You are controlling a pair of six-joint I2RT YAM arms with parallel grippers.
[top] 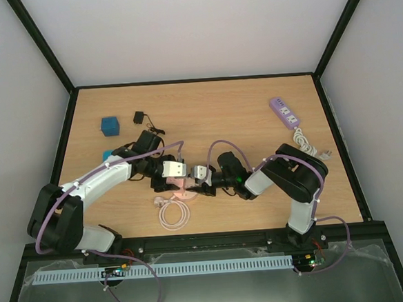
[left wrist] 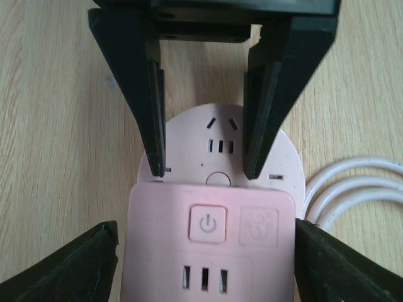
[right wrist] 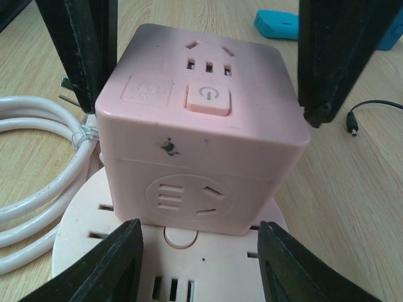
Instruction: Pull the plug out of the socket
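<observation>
The pink cube plug (right wrist: 201,107) sits upright on the round pink socket (left wrist: 220,135), near the table's middle front. The left gripper (left wrist: 204,223) straddles the cube, jaws spread, fingers close on both flanks with a sliver of table showing on one side. The right gripper (right wrist: 200,224) is also spread, its fingertips over the socket disc just in front of the cube's face. A coiled white cord (left wrist: 352,182) lies beside it.

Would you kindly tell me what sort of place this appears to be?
Probably a robotics lab test cell: a wooden table boxed in by white panels and a black frame, with a purple power strip as a prop.
</observation>
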